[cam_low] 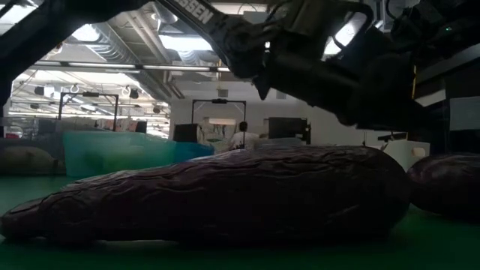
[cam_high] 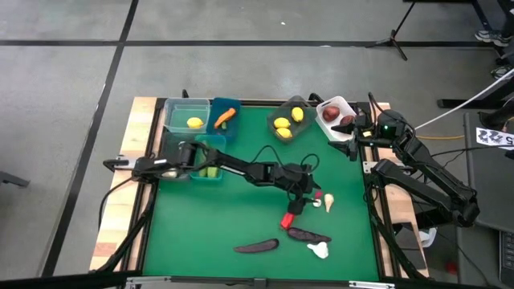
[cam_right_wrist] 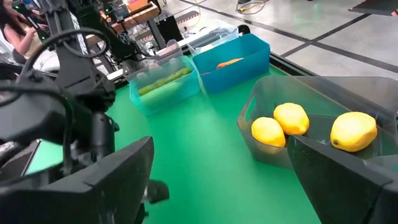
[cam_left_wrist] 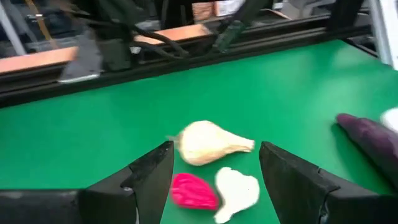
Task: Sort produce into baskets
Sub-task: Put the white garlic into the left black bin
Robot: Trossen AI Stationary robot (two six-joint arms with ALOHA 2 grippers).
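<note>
My left gripper (cam_high: 308,197) reaches to the middle of the green mat and stands open, low over the produce. Between its fingers lie a red-pink pepper (cam_left_wrist: 193,190) and a white garlic bulb (cam_left_wrist: 237,190), and a cream garlic bulb (cam_left_wrist: 211,143) rests just past the fingertips; none of them touches the fingers. Two dark eggplants (cam_high: 255,246) (cam_high: 308,234) and another garlic bulb (cam_high: 319,250) lie nearer the front edge. My right gripper (cam_right_wrist: 217,165) waits open at the far right, beside the grey basket (cam_right_wrist: 261,99) holding lemons (cam_right_wrist: 291,118).
Along the far edge stand a clear green basket (cam_high: 178,112) with a lemon, a blue one (cam_high: 215,106) with a carrot, and a white one (cam_high: 347,103) with red and dark pieces. A teal basket (cam_high: 215,175) with cucumbers sits under my left arm. One eggplant (cam_low: 225,195) fills the low view.
</note>
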